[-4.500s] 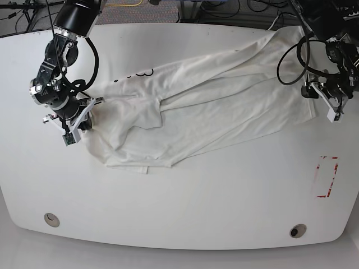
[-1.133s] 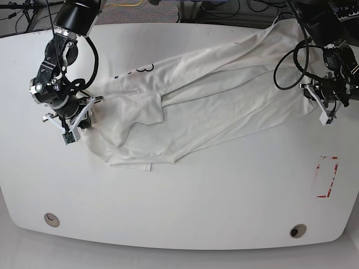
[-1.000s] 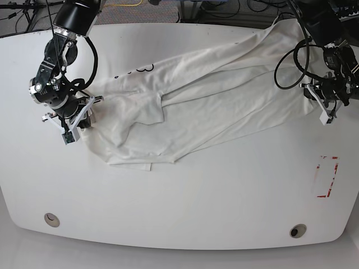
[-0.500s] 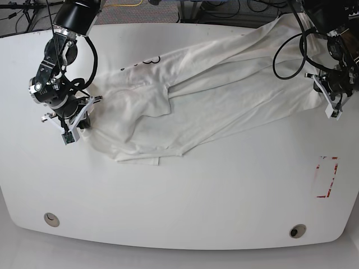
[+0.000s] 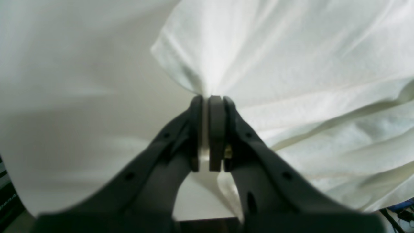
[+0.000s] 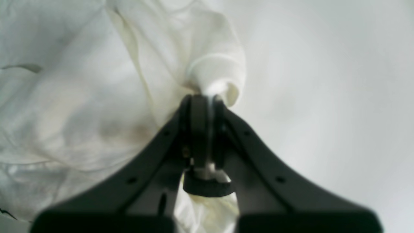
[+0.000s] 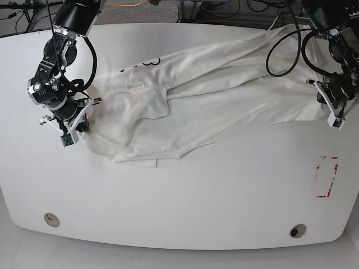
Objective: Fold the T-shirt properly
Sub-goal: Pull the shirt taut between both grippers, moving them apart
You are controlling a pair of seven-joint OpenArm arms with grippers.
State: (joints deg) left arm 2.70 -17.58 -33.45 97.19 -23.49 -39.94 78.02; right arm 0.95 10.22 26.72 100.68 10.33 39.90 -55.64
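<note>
The white T-shirt (image 7: 224, 95) lies crumpled and stretched out across the table (image 7: 179, 196), from the left side to the far right. A bit of black print (image 7: 150, 63) shows near its back edge. My left gripper (image 7: 335, 116), on the right in the base view, is shut on the shirt's right end. Its wrist view shows the jaws (image 5: 210, 98) pinching a point of the T-shirt (image 5: 291, 64). My right gripper (image 7: 70, 131) is shut on the shirt's left end, and its wrist view shows the jaws (image 6: 207, 97) clamping a bunched fold of the T-shirt (image 6: 81, 97).
A red-edged rectangle (image 7: 327, 176) is marked on the table at the right. Two round holes (image 7: 51, 219) (image 7: 298, 230) sit near the front edge. Cables (image 7: 224, 8) run behind the table's back edge.
My left gripper has closed on the shirt's end and risen a little. The shirt's lower edge shifted right. The right gripper has hardly moved.
</note>
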